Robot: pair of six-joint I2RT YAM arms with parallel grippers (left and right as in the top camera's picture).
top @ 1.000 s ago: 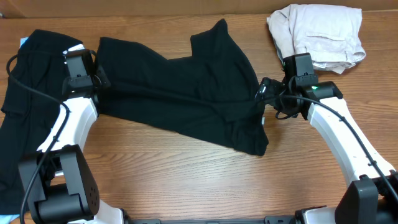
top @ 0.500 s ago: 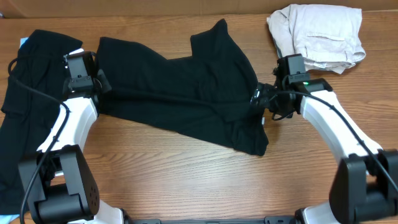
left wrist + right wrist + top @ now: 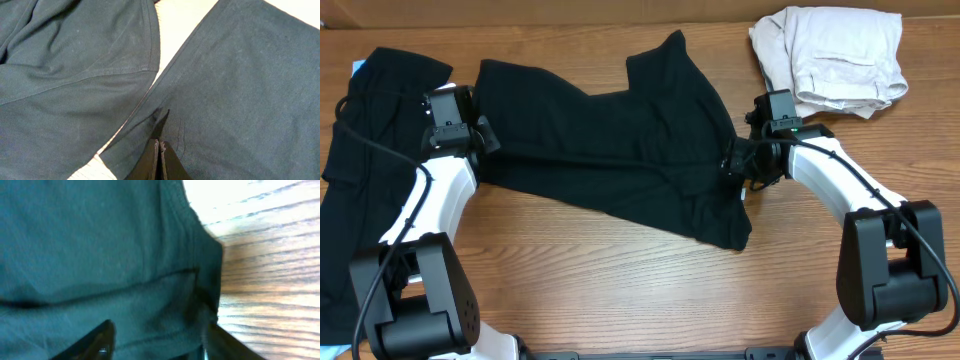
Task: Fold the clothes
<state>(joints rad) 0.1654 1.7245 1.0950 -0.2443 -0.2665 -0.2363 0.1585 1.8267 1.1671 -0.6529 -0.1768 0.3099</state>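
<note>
The black T-shirt (image 3: 620, 150), one of the clothes, lies spread and creased across the middle of the table. My left gripper (image 3: 482, 136) sits at its left edge. In the left wrist view that gripper (image 3: 160, 144) is shut, pinching a small peak of the shirt's fabric (image 3: 240, 90). My right gripper (image 3: 734, 160) is at the shirt's right edge. Seen from the right wrist, the right gripper (image 3: 159, 328) has its jaws apart, straddling the hemmed fabric (image 3: 100, 255) without clamping it.
A second black garment (image 3: 365, 150) lies at the far left beside the left arm. A crumpled beige garment (image 3: 830, 55) sits at the back right, just behind the right arm. Bare wooden table (image 3: 620, 290) runs along the front.
My right arm has moved left onto the shirt's right edge, and its jaws have narrowed around the fabric. The left gripper and the shirt have stayed put.
</note>
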